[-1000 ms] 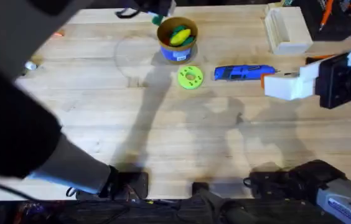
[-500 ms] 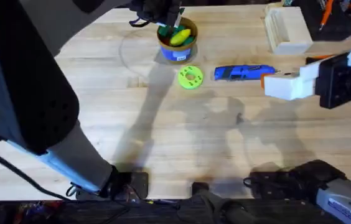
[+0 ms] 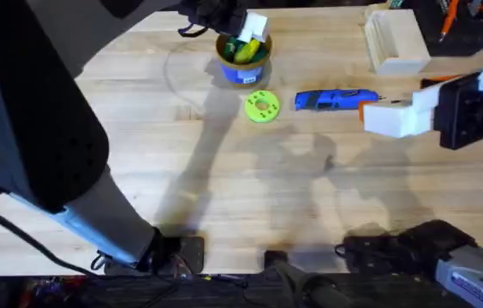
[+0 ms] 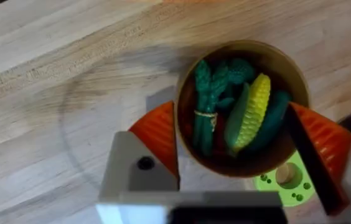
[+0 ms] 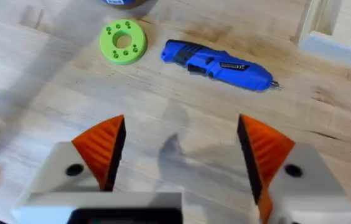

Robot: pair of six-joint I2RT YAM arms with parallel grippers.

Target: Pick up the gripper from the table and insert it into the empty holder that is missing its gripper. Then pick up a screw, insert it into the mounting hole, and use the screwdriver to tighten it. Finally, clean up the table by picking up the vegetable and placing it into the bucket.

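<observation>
My left arm reaches across to the bucket [image 3: 242, 74], and its left gripper [image 3: 246, 36] hovers just above the rim. In the left wrist view the left gripper [image 4: 238, 134] is open, its orange fingers [image 4: 157, 134] straddling the bucket [image 4: 186, 81]. Inside lies the dark-green vegetable [image 4: 205, 102], free of the fingers, next to a yellow corn piece [image 4: 254, 109]. The blue screwdriver [image 3: 334, 100] [image 5: 216, 64] lies on the table. My right gripper [image 3: 377, 115] [image 5: 182, 143] hangs open and empty, nearer me than the screwdriver. The small gripper piece, the holder and the screw are out of view.
A lime-green disc with holes [image 3: 261, 107] [image 5: 122, 42] lies between the bucket and the screwdriver. A pale rectangular box [image 3: 393, 38] [image 5: 337, 31] stands at the back right. The wooden table [image 3: 250, 188] stretches bare towards the arm bases.
My left gripper moved right over the bucket carrying the green vegetable, then opened, and the vegetable now lies in the bucket. The right arm has not moved.
</observation>
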